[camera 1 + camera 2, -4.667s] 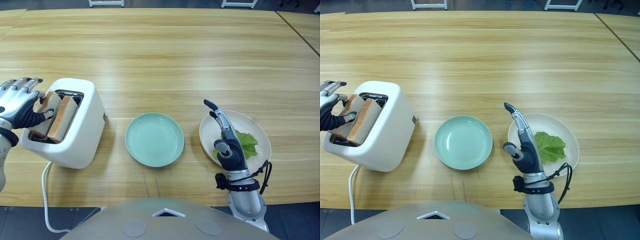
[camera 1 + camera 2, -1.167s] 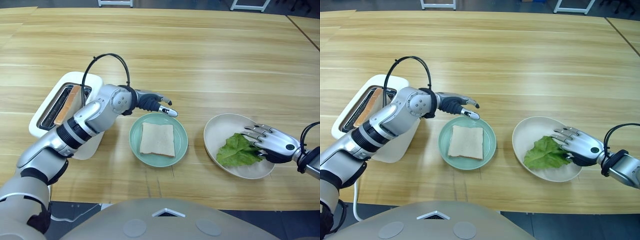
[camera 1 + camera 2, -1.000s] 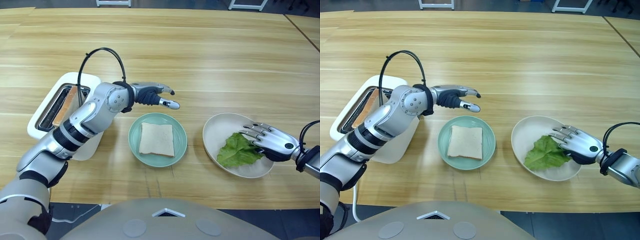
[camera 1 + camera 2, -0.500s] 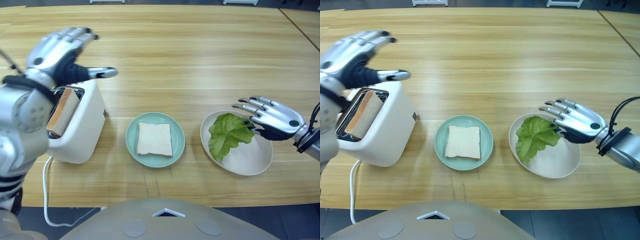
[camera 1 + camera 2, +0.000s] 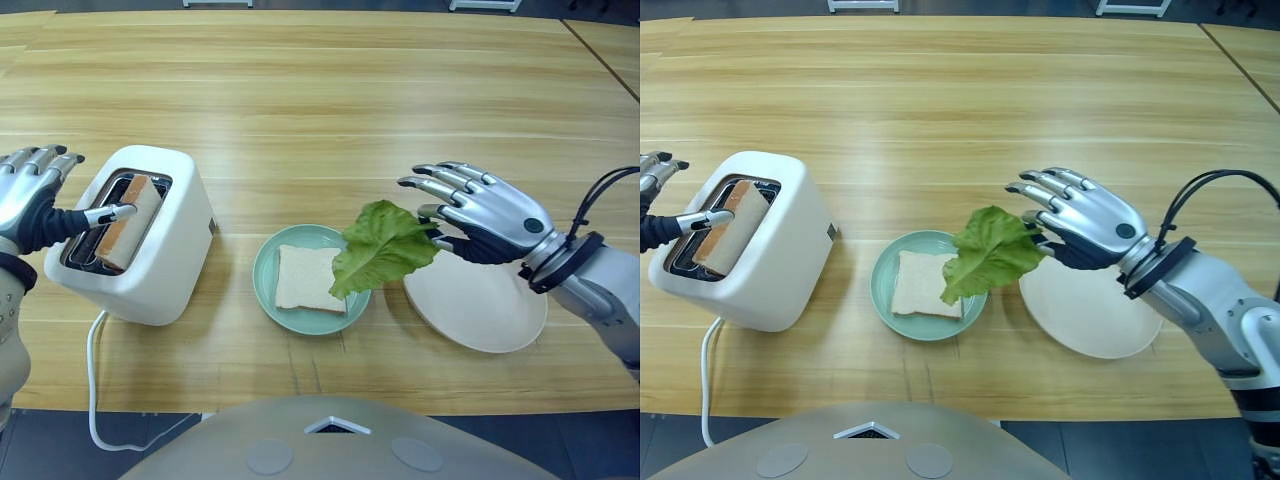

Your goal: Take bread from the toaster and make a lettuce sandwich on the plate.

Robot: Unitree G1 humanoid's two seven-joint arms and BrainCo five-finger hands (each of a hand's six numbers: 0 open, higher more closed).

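Note:
A white toaster (image 5: 160,255) stands at the left with one slice of bread (image 5: 128,220) sticking up from its slot. My left hand (image 5: 30,205) is at the toaster's left side with its fingers clear of that slice, only the thumb touching it. A second slice of bread (image 5: 308,278) lies flat on the green plate (image 5: 268,300) in the middle. My right hand (image 5: 478,212) holds a lettuce leaf (image 5: 380,247) in the air, hanging over the green plate's right edge.
A bare cream plate (image 5: 480,305) sits right of the green plate, below my right hand. The toaster's white cord (image 5: 92,385) runs off the table's front edge. Bare wooden table (image 5: 330,100) stretches behind.
My right hand lifted the lettuce off the cream plate and carried it left over the green plate. My left hand moved left and down from above the toaster to its left side.

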